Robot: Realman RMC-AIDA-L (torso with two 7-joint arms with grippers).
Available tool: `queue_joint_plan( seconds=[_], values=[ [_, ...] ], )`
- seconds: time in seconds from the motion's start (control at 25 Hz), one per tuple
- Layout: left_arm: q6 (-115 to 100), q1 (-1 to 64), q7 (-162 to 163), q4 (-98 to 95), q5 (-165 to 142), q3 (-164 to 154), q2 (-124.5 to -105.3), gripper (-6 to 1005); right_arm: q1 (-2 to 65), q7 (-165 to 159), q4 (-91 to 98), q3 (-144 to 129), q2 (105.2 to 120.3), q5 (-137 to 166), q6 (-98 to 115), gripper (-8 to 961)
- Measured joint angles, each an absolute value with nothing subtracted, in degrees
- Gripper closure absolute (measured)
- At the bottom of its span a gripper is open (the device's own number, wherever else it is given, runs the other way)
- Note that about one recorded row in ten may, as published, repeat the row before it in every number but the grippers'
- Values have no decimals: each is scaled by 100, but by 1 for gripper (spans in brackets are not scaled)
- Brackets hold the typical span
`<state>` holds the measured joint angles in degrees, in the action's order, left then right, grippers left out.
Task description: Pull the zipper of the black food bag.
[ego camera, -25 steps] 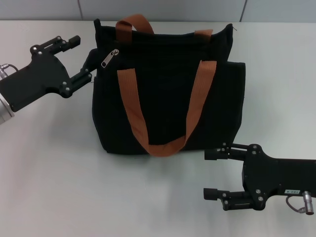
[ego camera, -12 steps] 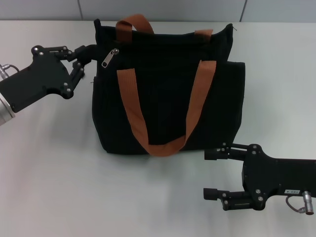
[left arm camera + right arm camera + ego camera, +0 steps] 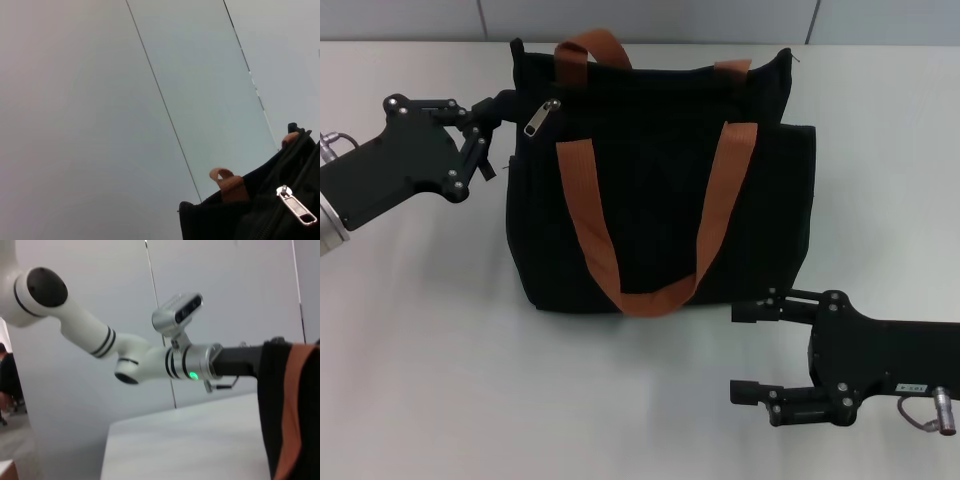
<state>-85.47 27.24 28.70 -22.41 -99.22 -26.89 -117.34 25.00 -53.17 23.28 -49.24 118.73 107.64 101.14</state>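
The black food bag [image 3: 650,190] lies on the white table, its rust-orange straps [image 3: 586,205] draped over the front. The zipper [image 3: 542,117], a small silver pull tab, sits at the left end of the top zip track; it also shows in the left wrist view [image 3: 298,208] on the bag [image 3: 235,220]. My left gripper [image 3: 502,104] is at the bag's upper left corner, fingers closed together on the fabric edge just left of the tab. My right gripper [image 3: 744,352] is open and empty on the table, in front of the bag's lower right corner.
The white table [image 3: 470,380] extends around the bag, with a grey wall behind. The right wrist view shows the bag's edge [image 3: 275,405] with an orange strap, and my left arm [image 3: 145,360] reaching to it.
My left gripper went from wide open beside the bag to closed on its upper left corner. The right arm and the bag stayed still.
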Motion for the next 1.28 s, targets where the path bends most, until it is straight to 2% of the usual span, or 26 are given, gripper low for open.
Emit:
queue_joint_plan(
  seconds=[0.28, 0.56, 1.04, 1.28],
  values=[
    [-8749, 2712, 2855, -2275, -9907, -2646, -11809, 976, 2737, -6332, 2334, -4921, 11894, 9911, 11076, 165],
    [-8878, 2707, 2702, -2243, -9876, -2646, -11835, 975, 3350, -8486, 2452, -4922, 11727, 9134, 11337, 165],
    [-8937, 2664, 2553, -2241, -9577, -2646, -11847, 973, 4734, -11739, 3076, -5016, 11632, 9601, 9748, 164],
    [-8942, 2648, 2490, -2239, -9472, -2646, -11848, 972, 5098, -12207, 3088, -5070, 11667, 10054, 9155, 165]
  ],
)
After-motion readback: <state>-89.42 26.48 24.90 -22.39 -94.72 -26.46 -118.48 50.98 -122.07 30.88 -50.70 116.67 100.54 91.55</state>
